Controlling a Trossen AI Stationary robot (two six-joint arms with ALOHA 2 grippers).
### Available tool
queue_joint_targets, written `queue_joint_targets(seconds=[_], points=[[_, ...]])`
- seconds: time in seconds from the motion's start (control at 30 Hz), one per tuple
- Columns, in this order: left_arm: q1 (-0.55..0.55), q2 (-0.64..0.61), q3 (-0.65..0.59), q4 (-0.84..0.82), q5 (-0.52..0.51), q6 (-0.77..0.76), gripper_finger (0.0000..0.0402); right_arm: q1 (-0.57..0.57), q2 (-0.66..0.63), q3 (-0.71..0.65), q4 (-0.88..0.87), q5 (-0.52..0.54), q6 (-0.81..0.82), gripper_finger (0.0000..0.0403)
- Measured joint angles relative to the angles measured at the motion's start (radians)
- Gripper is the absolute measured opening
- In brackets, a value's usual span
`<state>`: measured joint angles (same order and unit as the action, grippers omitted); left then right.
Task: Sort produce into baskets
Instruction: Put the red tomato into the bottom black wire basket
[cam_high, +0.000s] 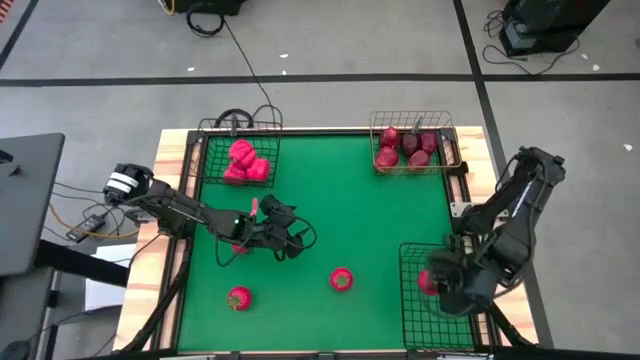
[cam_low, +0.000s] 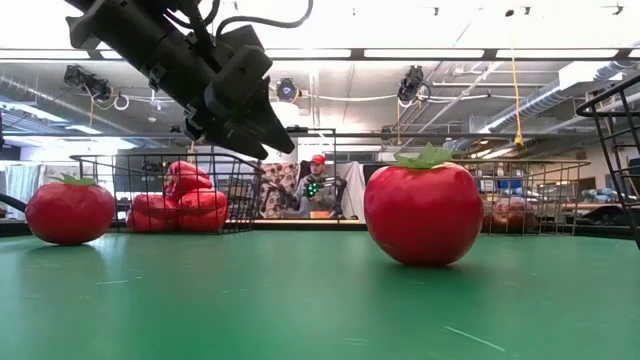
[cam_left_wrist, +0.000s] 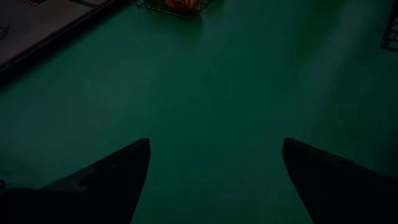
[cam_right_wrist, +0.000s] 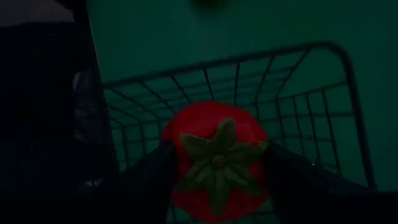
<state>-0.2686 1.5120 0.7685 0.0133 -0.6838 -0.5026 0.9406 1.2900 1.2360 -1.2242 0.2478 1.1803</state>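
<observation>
Briefly, left to right across the high view:

Left arm: reaches over the green mat (cam_high: 380, 220); left gripper (cam_high: 297, 240) hovers above bare mat, fingers (cam_left_wrist: 106, 180) spread wide, nothing between them.

Peppers (cam_high: 245, 162): piled in the black basket (cam_high: 205, 150) at the far left corner.

Loose tomatoes: one (cam_high: 238, 297) near the front left, another (cam_high: 341, 279) nearer the centre, both on the mat, well apart from either gripper.

Axis: both loose tomatoes sit upright, green tops up; nearly round, so no marked long axis.

Apples (cam_high: 408, 148): in the gold basket (cam_high: 450, 150) at the far right corner.

Right gripper (cam_high: 440, 283): over the front-right black basket (cam_high: 408, 300), fingers closed around a tomato (cam_right_wrist: 214, 158), one finger on each flank, calyx facing the wrist camera.

Handling, judged: the tomatoes look light, smooth, rigid and apt to roll or slip; a grip across the widest girth, from above and clear of the leafy top, should hold best.
</observation>
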Motion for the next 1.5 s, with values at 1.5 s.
queue_joint_targets(seconds=[1.5], points=[[-0.074,0.0,0.0,0.311,0.166,0.099,0.0371,0.041,0.001,-0.217,0.135,0.251,0.022,0.0327]])
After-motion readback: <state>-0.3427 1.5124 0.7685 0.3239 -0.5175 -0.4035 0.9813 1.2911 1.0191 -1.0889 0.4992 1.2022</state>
